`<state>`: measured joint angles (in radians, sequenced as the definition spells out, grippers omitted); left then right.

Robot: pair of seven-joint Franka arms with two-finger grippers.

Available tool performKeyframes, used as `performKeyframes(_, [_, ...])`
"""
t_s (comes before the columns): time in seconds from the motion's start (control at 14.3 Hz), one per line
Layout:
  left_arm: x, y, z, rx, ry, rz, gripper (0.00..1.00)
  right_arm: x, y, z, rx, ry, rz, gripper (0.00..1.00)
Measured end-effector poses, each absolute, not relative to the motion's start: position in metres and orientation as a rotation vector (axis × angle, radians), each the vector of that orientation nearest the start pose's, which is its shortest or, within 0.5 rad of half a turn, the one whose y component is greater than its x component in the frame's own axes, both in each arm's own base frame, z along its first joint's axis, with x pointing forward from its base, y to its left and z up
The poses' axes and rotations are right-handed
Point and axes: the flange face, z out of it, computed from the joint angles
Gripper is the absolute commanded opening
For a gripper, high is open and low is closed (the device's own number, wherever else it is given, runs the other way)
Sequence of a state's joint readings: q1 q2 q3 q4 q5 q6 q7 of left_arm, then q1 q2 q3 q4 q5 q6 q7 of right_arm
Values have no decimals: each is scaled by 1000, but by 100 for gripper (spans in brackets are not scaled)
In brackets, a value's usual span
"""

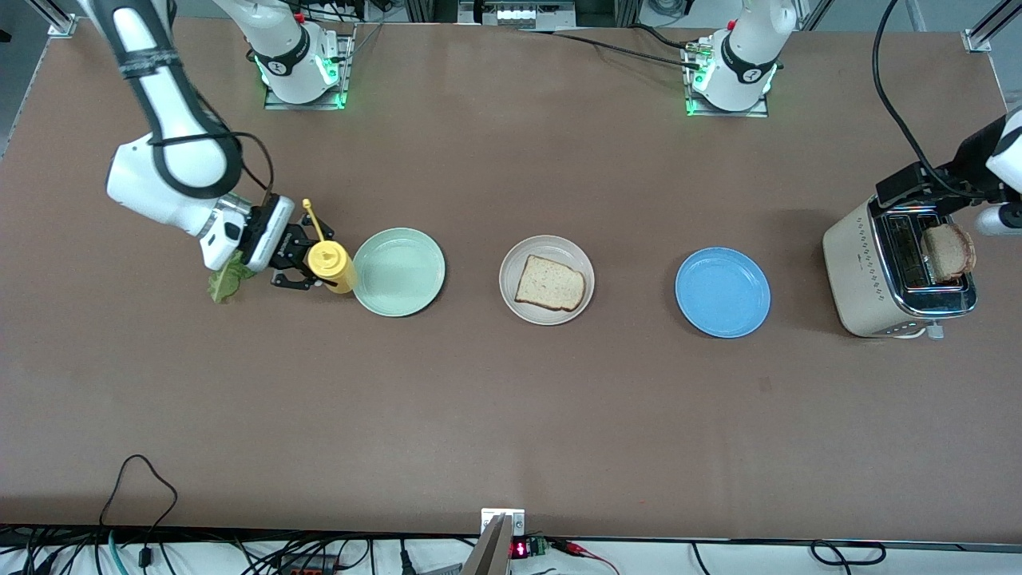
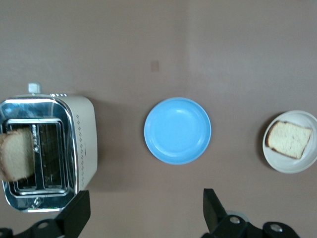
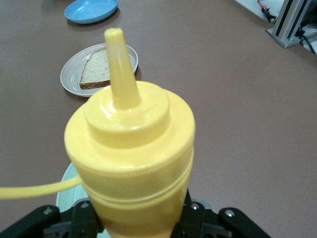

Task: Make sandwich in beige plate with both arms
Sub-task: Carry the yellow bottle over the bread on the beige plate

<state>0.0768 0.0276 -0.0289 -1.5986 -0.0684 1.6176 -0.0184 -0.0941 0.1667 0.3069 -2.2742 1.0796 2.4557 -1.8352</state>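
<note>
One bread slice [image 1: 549, 283] lies on the beige plate [image 1: 511, 271] in the middle of the table; both also show in the right wrist view [image 3: 96, 69]. A second slice [image 1: 948, 251] stands up out of the toaster [image 1: 862, 271]. The lettuce leaf [image 1: 227, 279] lies on the table under my right wrist. My right gripper [image 1: 315, 262] is shut on the upright yellow squeeze bottle [image 3: 133, 148], beside the mint green plate [image 1: 398, 271]. My left arm [image 1: 986, 164] is high over the toaster's end of the table. Its gripper [image 2: 147, 213] is open and empty.
A blue plate [image 1: 722, 291] sits between the beige plate and the toaster. The mint green plate holds nothing. Cables run along the table edge nearest the front camera.
</note>
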Motion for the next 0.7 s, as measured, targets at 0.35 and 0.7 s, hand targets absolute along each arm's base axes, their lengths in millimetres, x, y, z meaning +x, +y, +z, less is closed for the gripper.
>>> performKeyframes(0.35, [571,17,601,-3209,-103,-30,100,510,198,334,-2343,-1463,-514,6])
performKeyframes(0.7, [568,11,598,-3210,-83,23,100,480,298,358,-2544,-1535,-428,6])
